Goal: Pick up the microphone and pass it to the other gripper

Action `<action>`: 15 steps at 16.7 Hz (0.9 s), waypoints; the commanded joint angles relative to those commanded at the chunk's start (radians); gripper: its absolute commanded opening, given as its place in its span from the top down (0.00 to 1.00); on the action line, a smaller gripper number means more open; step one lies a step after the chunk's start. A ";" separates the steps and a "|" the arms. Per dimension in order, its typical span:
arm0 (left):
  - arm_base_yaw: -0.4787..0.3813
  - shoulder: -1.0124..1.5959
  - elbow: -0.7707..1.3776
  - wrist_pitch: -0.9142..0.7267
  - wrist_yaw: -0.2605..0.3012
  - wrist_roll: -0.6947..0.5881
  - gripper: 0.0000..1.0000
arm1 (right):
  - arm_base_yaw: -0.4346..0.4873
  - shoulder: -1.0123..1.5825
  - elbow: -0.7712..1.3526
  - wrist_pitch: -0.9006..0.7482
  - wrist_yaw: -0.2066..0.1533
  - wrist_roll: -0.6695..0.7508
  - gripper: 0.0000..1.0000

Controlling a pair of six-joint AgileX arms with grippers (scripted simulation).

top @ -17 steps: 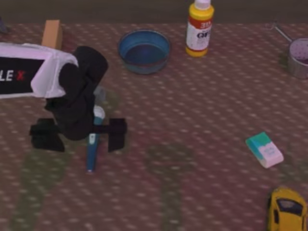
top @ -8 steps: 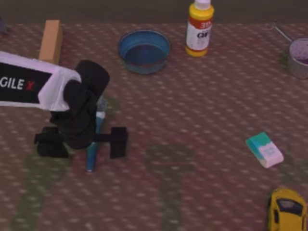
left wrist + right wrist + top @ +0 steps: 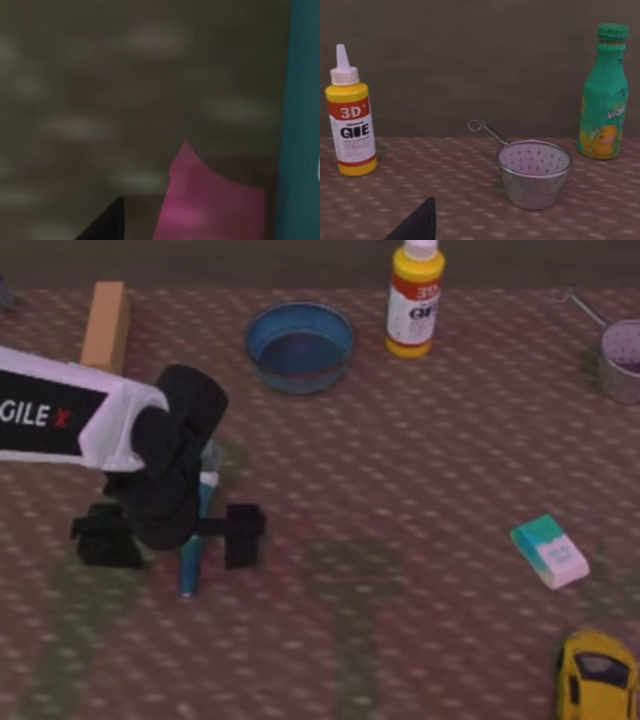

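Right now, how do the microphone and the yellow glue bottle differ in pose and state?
The microphone lies flat on the table under the left gripper; the yellow glue bottle stands upright at the far edge, untouched. The microphone is teal and slim, the bottle yellow and stouter. Both carry white tops.

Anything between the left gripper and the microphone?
Nothing visible. The left gripper is down over the microphone at the table's left, fingers either side of its handle. The blue bowl sits well clear, farther back.

A reddish-brown tabletop (image 3: 420,470) with a pale dotted weave pattern fills the top view. Behind its far edge stands a plain, dark grey-brown back wall (image 3: 470,60). Soft greenish shadows lie across the cloth.
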 joint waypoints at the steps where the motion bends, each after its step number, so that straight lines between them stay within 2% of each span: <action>1: 0.000 0.000 0.000 0.000 0.000 0.000 0.60 | 0.000 0.000 0.000 0.000 0.000 0.000 0.00; 6: 0.000 0.000 0.000 0.000 0.000 0.000 0.98 | 0.000 0.000 0.000 0.000 0.000 0.000 0.00; 14: 0.000 0.000 0.000 0.000 0.000 0.000 1.00 | 0.000 0.000 0.000 0.000 0.000 0.000 0.00; 15: -0.003 -0.070 0.022 -0.042 -0.020 0.014 1.00 | 0.000 0.000 0.000 0.000 0.000 0.000 0.00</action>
